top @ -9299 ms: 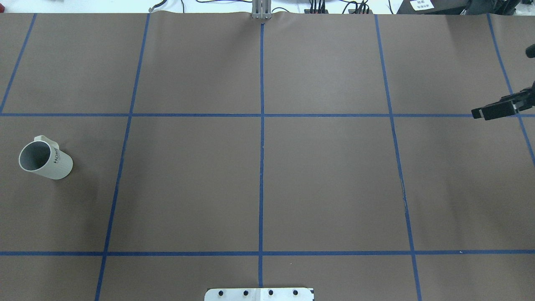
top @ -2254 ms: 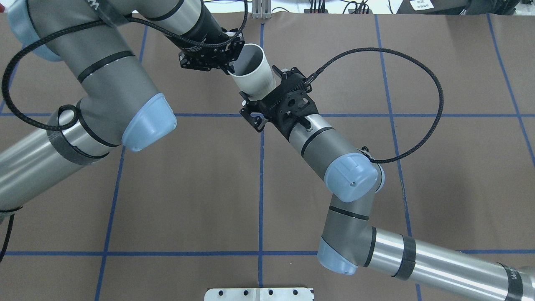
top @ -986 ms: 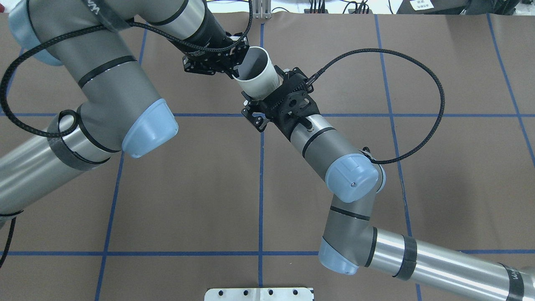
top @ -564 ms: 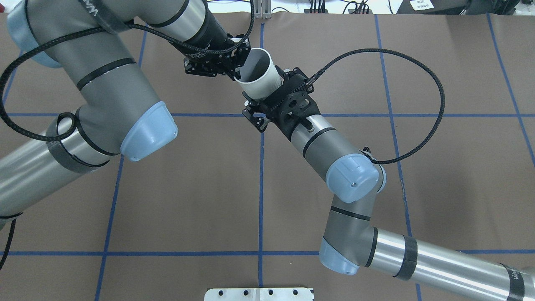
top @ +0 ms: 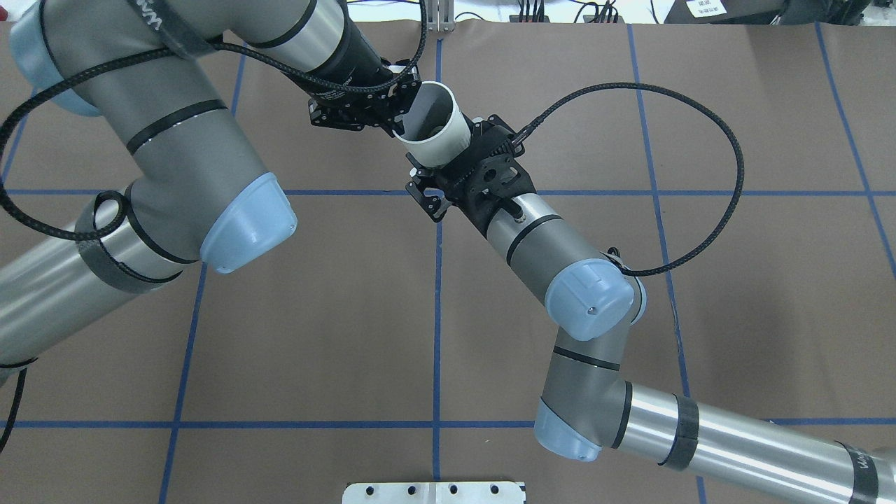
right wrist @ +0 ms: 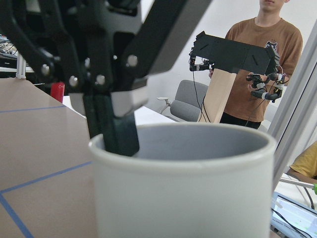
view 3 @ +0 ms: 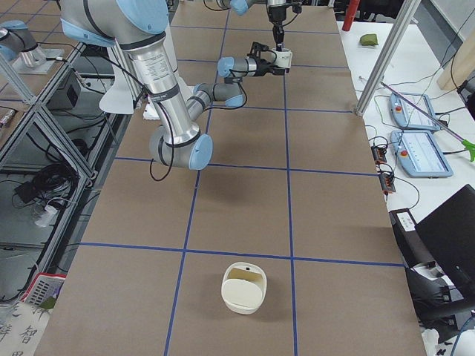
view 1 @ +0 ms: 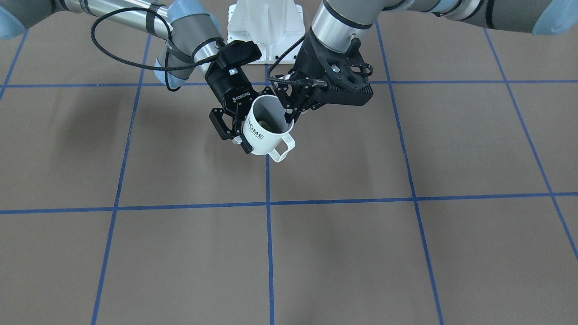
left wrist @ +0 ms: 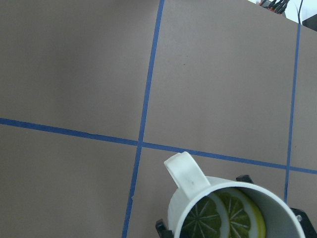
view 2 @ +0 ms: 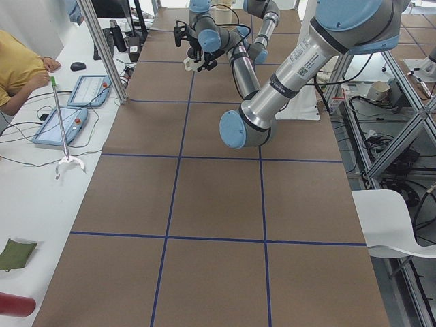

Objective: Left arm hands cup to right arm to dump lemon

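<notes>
The cream-white "HOME" cup [view 1: 262, 137] hangs above the table at the far centre, tilted, handle toward the operators' side. Yellow-green lemon slices [left wrist: 228, 214] lie inside it and show in the front view [view 1: 264, 124]. My left gripper [view 1: 289, 116] is shut on the cup's rim, one finger inside the mouth. My right gripper [top: 442, 155] is open, its jaws spread on either side of the cup's body; one finger [view 1: 235, 134] lies close along the wall. The lower middle of the right wrist view is filled by the cup [right wrist: 183, 188].
A cream-white container [view 3: 243, 288] sits on the table toward my right end. The white mount plate [top: 434, 492] is at the near edge. Control tablets [view 2: 82, 92] lie on the operators' bench, and a person [right wrist: 262, 49] stands beyond the table.
Long ago the cup stood alone at the table's left. Over the last second my left arm has nudged the cup slightly deeper between the right gripper's jaws; the right arm barely moved.
</notes>
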### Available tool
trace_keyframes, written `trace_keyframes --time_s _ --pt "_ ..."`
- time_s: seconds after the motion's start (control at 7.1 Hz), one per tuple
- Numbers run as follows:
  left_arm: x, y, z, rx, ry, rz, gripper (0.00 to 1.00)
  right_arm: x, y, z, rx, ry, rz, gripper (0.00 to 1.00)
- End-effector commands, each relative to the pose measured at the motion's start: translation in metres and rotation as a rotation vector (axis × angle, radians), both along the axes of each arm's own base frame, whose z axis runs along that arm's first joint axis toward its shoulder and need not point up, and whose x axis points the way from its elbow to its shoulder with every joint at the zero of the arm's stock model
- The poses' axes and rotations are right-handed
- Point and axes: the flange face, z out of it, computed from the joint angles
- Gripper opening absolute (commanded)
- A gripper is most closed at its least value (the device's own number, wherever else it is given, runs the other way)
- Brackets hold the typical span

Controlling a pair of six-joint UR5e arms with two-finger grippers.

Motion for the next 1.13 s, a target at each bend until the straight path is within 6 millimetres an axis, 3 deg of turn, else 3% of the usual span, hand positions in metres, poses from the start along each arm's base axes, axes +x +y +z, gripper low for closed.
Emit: trace_keyframes --time_s 0.0,0.28,0.56,0.7,0.99 --pt "-0.001 0.001 0.002 0.009 -0.002 -0.001 0.99 -0.005 0.006 -0.002 0.0 -0.007 -0.012 0.35" --pt "-0.013 0.0 0.001 0.036 -0.011 0.012 1.0 -0.005 0.009 -0.002 -0.003 -0.02 -0.017 0.18" --pt "-0.047 -0.005 0.005 0.074 -0.096 0.04 1.0 0.0 0.01 0.004 -0.007 -0.02 -0.013 0.11" --pt "-0.074 -0.011 0.016 0.086 -0.156 0.068 1.0 0.007 0.006 0.004 -0.016 -0.036 -0.003 0.0" --pt "-0.125 -0.014 0.07 0.155 -0.259 0.113 1.0 0.023 -0.007 0.025 -0.143 -0.179 0.011 0.0"
